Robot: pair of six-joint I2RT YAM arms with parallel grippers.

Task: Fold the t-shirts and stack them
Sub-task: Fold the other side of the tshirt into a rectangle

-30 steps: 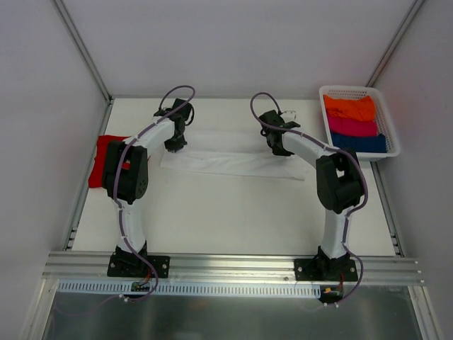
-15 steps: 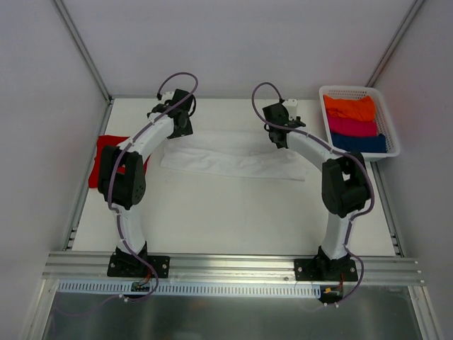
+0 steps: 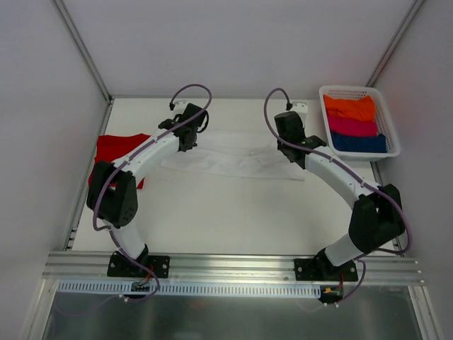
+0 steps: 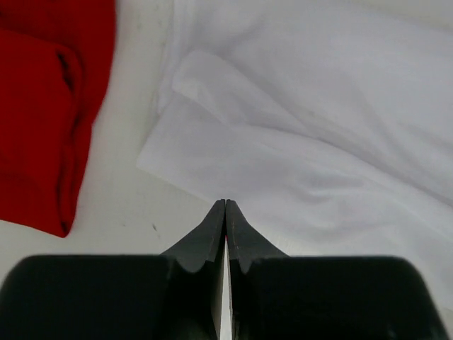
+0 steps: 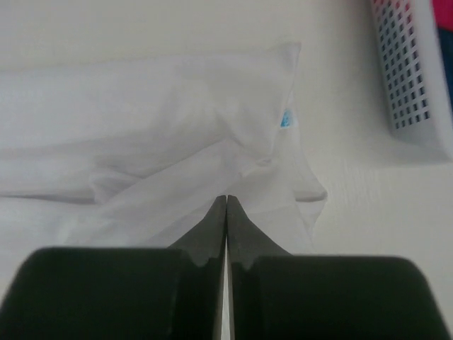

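The white t-shirt [image 3: 233, 157] lies folded into a long band across the far middle of the table. Its left end [image 4: 318, 142] and wrinkled right end [image 5: 141, 120] show in the wrist views. The red t-shirt [image 3: 117, 152] lies folded at the left edge, also seen as red cloth [image 4: 49, 106] beside the white one. My left gripper [image 3: 188, 137] hovers over the band's left end, shut [image 4: 226, 204], with no cloth between its fingers. My right gripper [image 3: 291, 145] hovers over the right end, also shut [image 5: 226, 199] and empty.
A white basket [image 3: 357, 88] at the far right corner holds folded orange, pink and blue cloth; its mesh wall [image 5: 414, 78] shows in the right wrist view. Metal frame posts and white walls border the table.
Both arms have stretched out and their wrists have risen higher above the white shirt. The left elbow swung left and the right elbow right. The white shirt stays on the table.
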